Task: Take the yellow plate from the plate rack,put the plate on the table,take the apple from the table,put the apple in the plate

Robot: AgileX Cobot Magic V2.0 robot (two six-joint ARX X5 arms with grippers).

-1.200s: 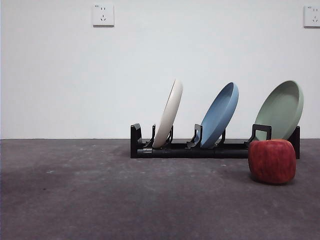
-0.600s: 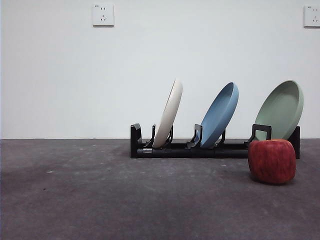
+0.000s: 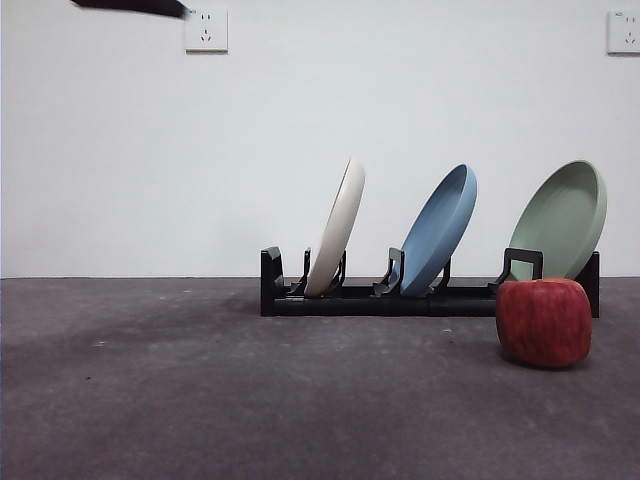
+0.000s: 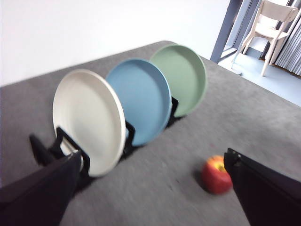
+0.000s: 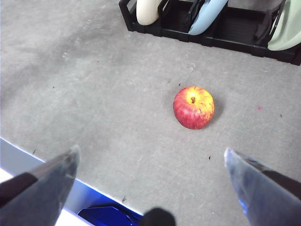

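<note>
So far nothing has been lifted: the yellow plate (image 3: 337, 228) stands on edge in the leftmost filled slot of the rack (image 3: 380, 298), leaning right, with a blue plate (image 3: 438, 230) and a green plate (image 3: 563, 219) in the slots to its right. The apple (image 3: 544, 322) sits on the table (image 3: 200, 400) just in front of the rack's right end, apart from it.

The left gripper (image 4: 150, 188) hangs well above and short of the rack, jaws spread wide, looking down at the plates' faces; in the front view it is probably the dark tip at the top left. The right gripper (image 5: 150, 165) waits with jaws wide apart over the near table, the apple ahead of it.

The step in hand looks like the reach for the yellow plate. To do it well, the left gripper should come down on the plate's upper rim, one jaw on each face, keeping clear of the blue plate close beside it. Then lift along the plate's own lean, so the bottom edge slides out of the prongs without dragging the rack.
</note>
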